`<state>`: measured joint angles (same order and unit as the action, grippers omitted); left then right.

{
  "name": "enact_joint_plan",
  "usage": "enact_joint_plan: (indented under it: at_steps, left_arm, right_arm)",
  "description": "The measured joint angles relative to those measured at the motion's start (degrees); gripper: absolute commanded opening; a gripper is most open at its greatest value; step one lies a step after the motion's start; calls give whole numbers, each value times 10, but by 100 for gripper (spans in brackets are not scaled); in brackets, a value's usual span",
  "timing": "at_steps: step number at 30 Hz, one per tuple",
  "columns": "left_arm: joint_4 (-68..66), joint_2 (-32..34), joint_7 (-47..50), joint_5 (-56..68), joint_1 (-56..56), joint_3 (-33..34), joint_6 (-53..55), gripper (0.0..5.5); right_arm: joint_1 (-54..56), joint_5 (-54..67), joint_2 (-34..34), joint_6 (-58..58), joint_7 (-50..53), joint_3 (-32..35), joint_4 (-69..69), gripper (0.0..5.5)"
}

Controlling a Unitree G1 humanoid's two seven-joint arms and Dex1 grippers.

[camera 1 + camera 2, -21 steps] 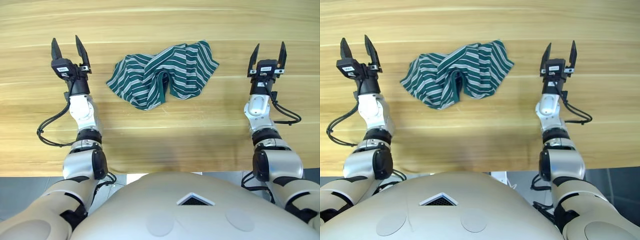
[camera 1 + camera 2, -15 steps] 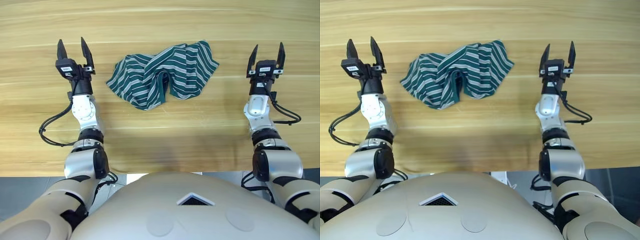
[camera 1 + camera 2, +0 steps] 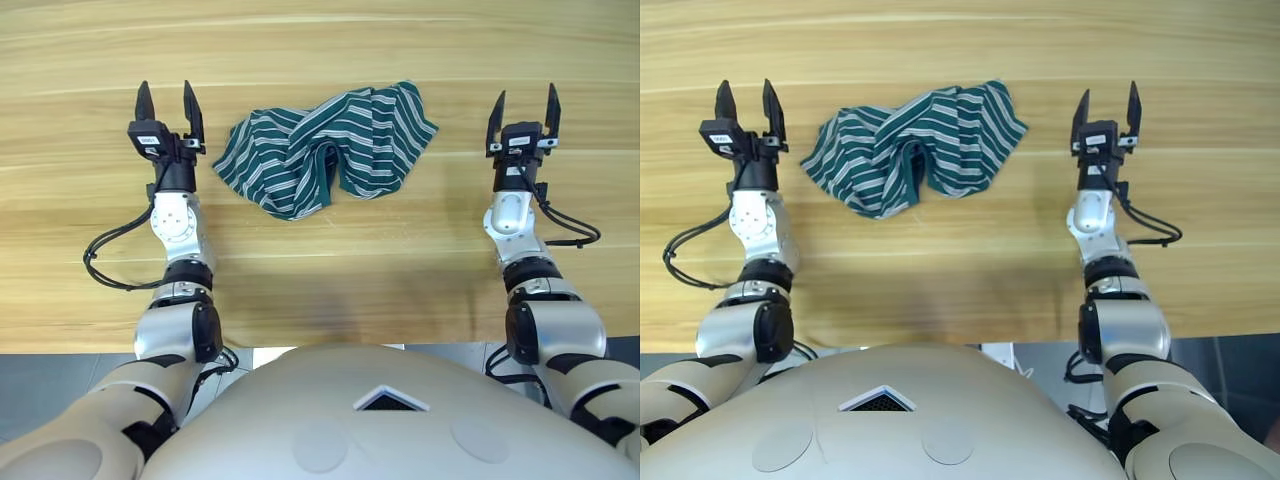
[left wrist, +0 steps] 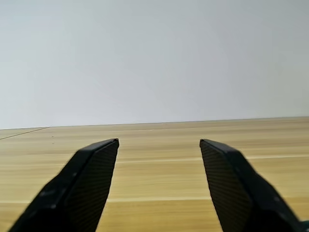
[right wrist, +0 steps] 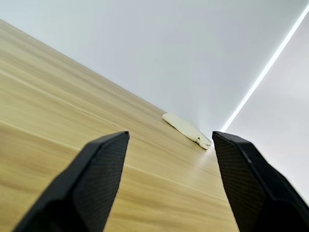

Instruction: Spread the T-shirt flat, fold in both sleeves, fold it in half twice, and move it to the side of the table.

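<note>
1. The T-shirt [image 3: 325, 150] lies crumpled in a heap on the wooden table [image 3: 320, 280], toward its far middle and between my two arms. It is dark green with thin pale stripes. The cloth is bunched over itself, with a deep fold sunk in near the middle of the heap.
2. My left gripper [image 3: 165, 90] sits just beside the shirt's left edge, close to the cloth but not touching it. Its two black fingers [image 4: 87, 183] are spread wide and point away from me, with nothing between them.
3. My right gripper [image 3: 524, 95] sits off the shirt's right side, with a wider strip of bare wood between it and the cloth than on the left. It too is spread wide and holds nothing.
4. Both grippers are at about the same depth on the table as the shirt, one on each flank.
5. In the left wrist view, bare boards run between my fingers to a plain pale wall [image 4: 154, 58].
6. In the right wrist view, a pale flat thing [image 5: 187, 129] lies far off on the table near the wall. I cannot tell what it is.
7. A black cable [image 3: 105, 265] loops out beside my left forearm over the wood.
</note>
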<state>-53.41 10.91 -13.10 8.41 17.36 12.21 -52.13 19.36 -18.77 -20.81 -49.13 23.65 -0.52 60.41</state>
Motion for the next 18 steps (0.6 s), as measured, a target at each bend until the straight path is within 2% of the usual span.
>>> enact_joint_plan:
  at_steps: [3, 10, 13, 18]
  left_arm:
    - [14, -1, 7, -22, -13, -9, -1, 313]
    - [12, 25, 143, -111, -17, 1, -16, 313]
    - [6, 27, 148, -112, -17, -1, -13, 354]
    - [4, 26, 149, -108, -17, -4, -13, 354]
  right_arm:
    - [-10, -2, 0, -16, 4, 0, -17, 319]
    - [-10, -8, -1, -7, 6, -4, -17, 319]
    - [-10, -15, -2, 0, 7, -9, -17, 316]
    - [-11, -16, -3, 0, 10, -10, -17, 316]
